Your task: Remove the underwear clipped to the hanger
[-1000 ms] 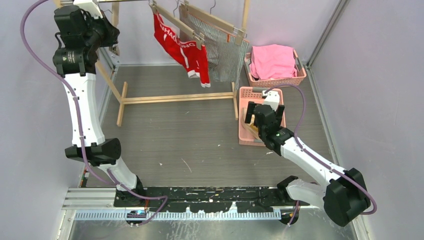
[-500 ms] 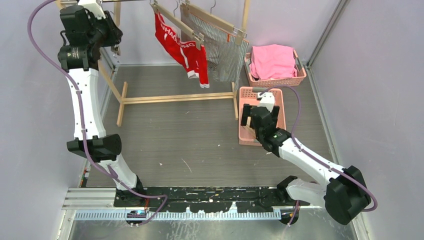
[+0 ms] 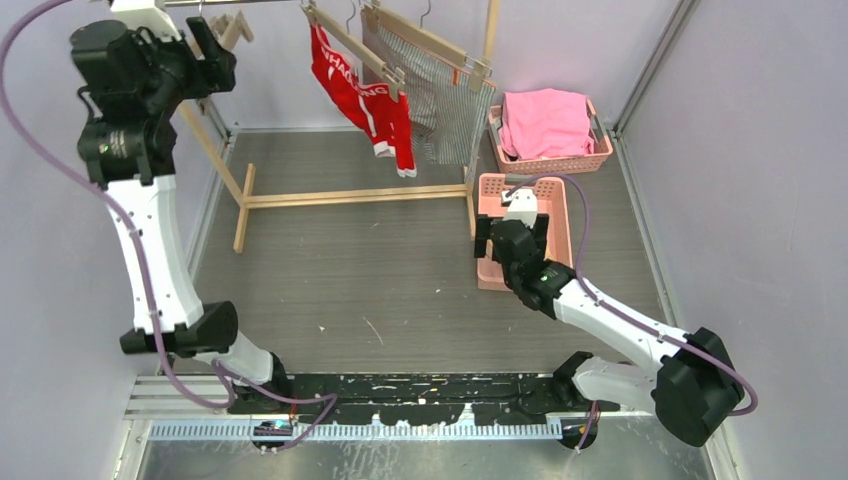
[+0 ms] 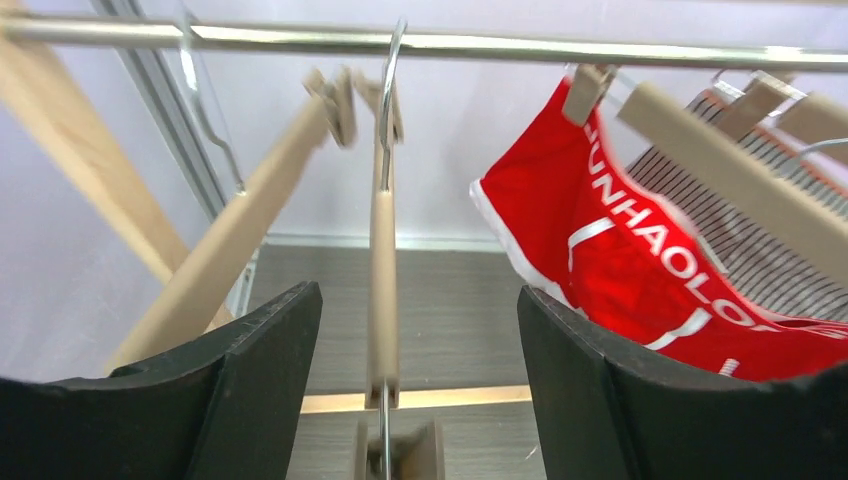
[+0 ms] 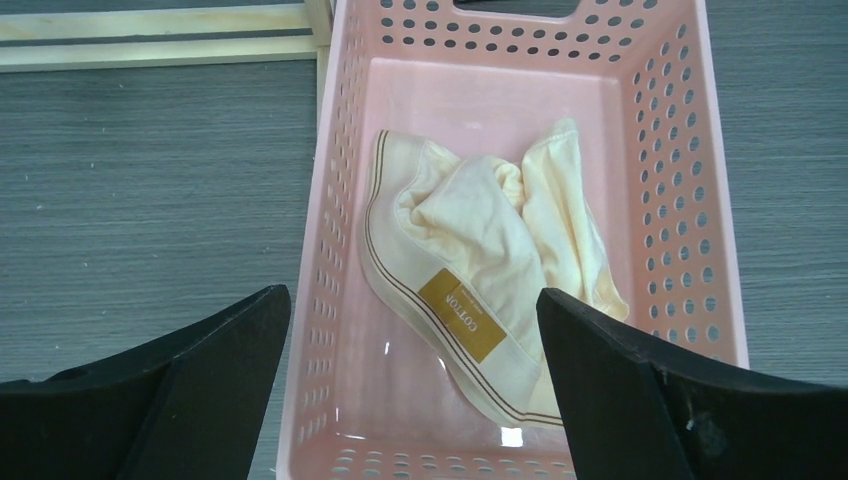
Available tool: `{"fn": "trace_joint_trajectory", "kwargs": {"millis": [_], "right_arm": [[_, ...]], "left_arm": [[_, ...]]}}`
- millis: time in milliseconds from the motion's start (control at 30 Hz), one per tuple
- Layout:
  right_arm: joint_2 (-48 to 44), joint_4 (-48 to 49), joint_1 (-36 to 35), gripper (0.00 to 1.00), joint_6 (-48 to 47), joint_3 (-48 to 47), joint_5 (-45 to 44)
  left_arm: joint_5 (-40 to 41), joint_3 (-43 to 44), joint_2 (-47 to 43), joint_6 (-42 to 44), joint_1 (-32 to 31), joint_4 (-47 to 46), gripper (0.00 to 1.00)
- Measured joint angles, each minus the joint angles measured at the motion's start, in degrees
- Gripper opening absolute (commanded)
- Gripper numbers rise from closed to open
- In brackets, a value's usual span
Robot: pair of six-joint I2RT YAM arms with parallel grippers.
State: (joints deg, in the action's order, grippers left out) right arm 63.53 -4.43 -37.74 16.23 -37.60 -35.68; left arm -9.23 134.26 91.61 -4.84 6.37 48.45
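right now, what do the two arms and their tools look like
Both the left arm and right arm have white links between bulky black joint housings, with a mauve cable looping loosely alongside each. The left tool and right tool each have two broad, matte black fingers with curved inner edges.

Drying rack (image 3: 350, 197) at the back left of the worktop (image 3: 350, 290). From its rail (image 4: 500, 45) hang, left to right, two bare hangers (image 4: 382, 260), a clipped underwear piece (image 3: 365, 100) and a second clipped piece (image 3: 445, 110). The left gripper (image 4: 418, 295) straddles one bare hanger without contact. Right of the rack, the near basket (image 5: 325, 230) holds a third underwear piece (image 5: 480, 290), directly below the right gripper (image 5: 413, 295). The far basket (image 3: 548, 162) behind it holds a cloth (image 3: 545, 120).
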Motion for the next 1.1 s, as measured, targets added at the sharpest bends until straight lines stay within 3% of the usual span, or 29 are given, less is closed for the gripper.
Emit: {"fn": "trace_joint_trajectory", "kwargs": {"millis": [233,400,500,567,600,667,733,767,967,1100], "right_arm": [[-5.0,-4.3,-5.2,1.00,-1.8,-2.1,-2.4],[-9.6,-6.6,-10.9,0.99,-2.8,-5.1,-4.3],[-11.7,-7.0,-12.9,0.95,-3.1,-6.0,-4.3],[-12.5,-6.4,-13.7,0.83,-3.9,-6.3,-4.0],[-12.6,-5.7,-13.9,0.72,-4.5,-6.4,-3.5],[-12.3,-4.1,-14.2,0.36,-6.2,-6.6,-2.5],[-11.0,-1.8,-14.3,0.08,-8.6,-7.2,-1.5],[-9.7,-0.1,-14.3,0.04,-9.4,-8.1,-1.1],[-0.3,8.4,-14.3,0.03,-15.1,-15.9,1.3],[6.0,14.7,-14.3,0.02,-18.6,-20.8,2.4]], "left_arm": [[3.0,0.5,-10.1,0.4,0.0,2.9,0.79],[4.5,-3.7,-15.9,0.4,0.0,5.2,0.70],[1.2,-7.1,-17.8,-1.0,0.0,5.6,0.68],[-1.6,-7.1,-17.4,-2.2,-0.3,5.9,0.68],[-3.2,-6.7,-16.6,-2.9,-1.0,5.9,0.68],[-4.6,-6.3,-15.2,-3.5,-2.2,5.9,0.68],[-5.3,-6.3,-13.8,-3.8,-4.2,5.9,0.68],[-5.7,-6.3,-12.9,-4.2,-5.9,5.9,0.67],[-6.1,-6.1,-10.3,-4.7,-14.1,5.8,0.70],[-6.0,-6.6,-9.8,-4.7,-15.3,4.6,0.73]]}}
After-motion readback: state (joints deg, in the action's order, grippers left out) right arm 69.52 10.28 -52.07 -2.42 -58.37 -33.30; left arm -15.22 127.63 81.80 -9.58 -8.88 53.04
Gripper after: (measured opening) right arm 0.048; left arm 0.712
